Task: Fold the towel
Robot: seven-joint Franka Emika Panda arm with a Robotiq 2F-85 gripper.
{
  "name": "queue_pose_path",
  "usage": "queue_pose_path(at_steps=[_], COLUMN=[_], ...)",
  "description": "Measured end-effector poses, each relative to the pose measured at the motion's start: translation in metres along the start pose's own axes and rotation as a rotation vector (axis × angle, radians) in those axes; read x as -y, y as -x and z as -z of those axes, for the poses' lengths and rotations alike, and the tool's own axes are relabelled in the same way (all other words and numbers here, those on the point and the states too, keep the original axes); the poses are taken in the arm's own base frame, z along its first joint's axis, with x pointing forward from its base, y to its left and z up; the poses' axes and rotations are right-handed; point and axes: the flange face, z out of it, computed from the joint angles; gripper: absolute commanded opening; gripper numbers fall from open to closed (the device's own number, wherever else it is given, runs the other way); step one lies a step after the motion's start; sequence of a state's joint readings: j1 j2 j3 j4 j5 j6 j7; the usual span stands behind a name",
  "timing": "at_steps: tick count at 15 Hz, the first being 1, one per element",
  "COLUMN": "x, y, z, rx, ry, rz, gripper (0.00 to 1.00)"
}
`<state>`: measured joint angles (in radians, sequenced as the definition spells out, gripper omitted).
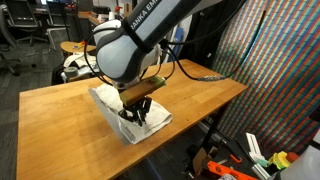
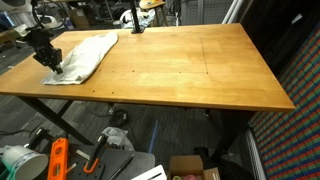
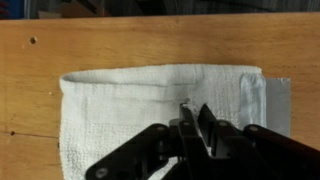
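Observation:
The towel (image 3: 130, 95) is a white, wrinkly cloth lying flat on the wooden table (image 3: 120, 40), folded into a long band. In both exterior views it sits near a table edge (image 1: 152, 128) (image 2: 88, 52). My gripper (image 3: 194, 108) is down on the towel's near half, its black fingers (image 3: 184, 125) drawn close together with a thin pinch of cloth between them. The arm covers part of the towel in an exterior view (image 1: 133, 115). From the far camera the gripper (image 2: 50, 62) stands at the towel's near left end.
The wooden tabletop (image 2: 190, 70) stretches wide beside the towel. A black stand (image 2: 135, 20) sits at the table's far edge. Orange tools (image 2: 57, 160) lie on a dark surface beside the table, and a cardboard box (image 2: 195, 168) lies on the floor below. A patterned screen (image 1: 270, 70) stands past the table.

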<state>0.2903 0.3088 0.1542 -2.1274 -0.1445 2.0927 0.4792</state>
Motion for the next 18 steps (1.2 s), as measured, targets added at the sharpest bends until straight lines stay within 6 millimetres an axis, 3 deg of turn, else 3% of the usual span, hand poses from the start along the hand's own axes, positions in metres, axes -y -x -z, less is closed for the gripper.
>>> queue_pose_path(at_steps=[3,5,6,8,10,14,18], x=[-0.008,-0.012,-0.013,-0.014,-0.014,-0.009,-0.005], y=[-0.001,-0.004,-0.006,-0.01,-0.012,-0.014,-0.012], z=[0.009,0.014,0.016,0.02,0.024,0.027,0.024], rx=[0.085,0.117,0.127,0.135,0.131,0.109,0.118], ry=[0.037,0.049,0.05,0.036,0.001,-0.049,-0.088], rz=[0.041,0.055,0.06,0.073,0.083,0.111,0.151], gripper=[0.55,0.64,0.32,0.32,0.17,0.1,0.17])
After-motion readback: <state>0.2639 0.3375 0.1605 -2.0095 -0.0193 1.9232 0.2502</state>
